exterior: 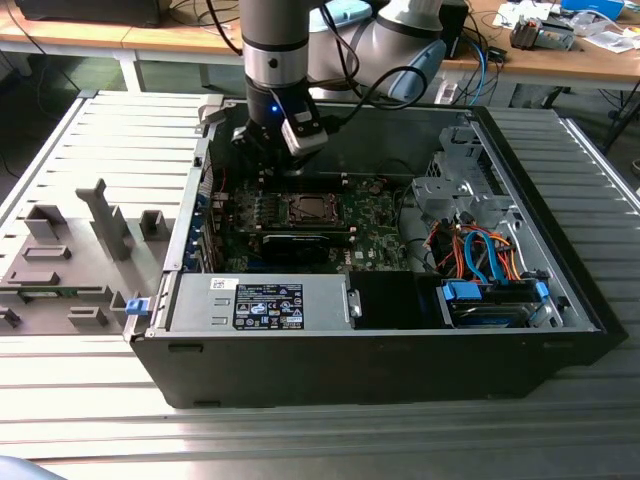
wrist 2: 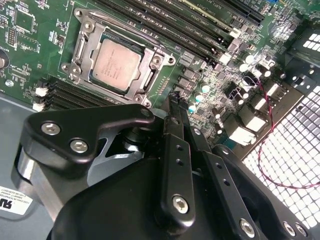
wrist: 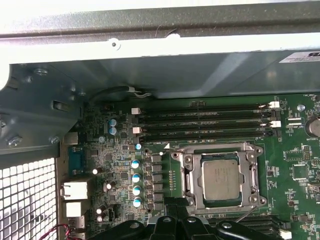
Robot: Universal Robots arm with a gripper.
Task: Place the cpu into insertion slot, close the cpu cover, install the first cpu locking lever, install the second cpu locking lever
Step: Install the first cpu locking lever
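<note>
An open black computer case lies on its side on a ribbed metal table, seen from above in the exterior view. Inside it, a green motherboard covers the floor toward the exterior view's left and far side. A power supply box with a dark label fills the near corner of the case on the exterior view's left. On the exterior view's right, a metal drive bay sits above a tangle of orange and blue cables and a blue-clipped drive.

The insertion slot sits near the middle of the motherboard. The cpu lies flat in it, its silver-grey top facing up. The cpu cover is down over the chip, its metal frame surrounding the cpu on all sides so the chip shows through the window. In the first wrist view the same cpu rests inside the cover frame, with four long black memory slots running beside the socket.

The robot arm reaches down into the far side of the case. Its gripper hangs above the motherboard, near the socket but not touching it. In the second wrist view the gripper has its two black fingers pressed together, with nothing held between them.

Grey plastic fixtures stand on the table outside the case, on the exterior view's left.
</note>
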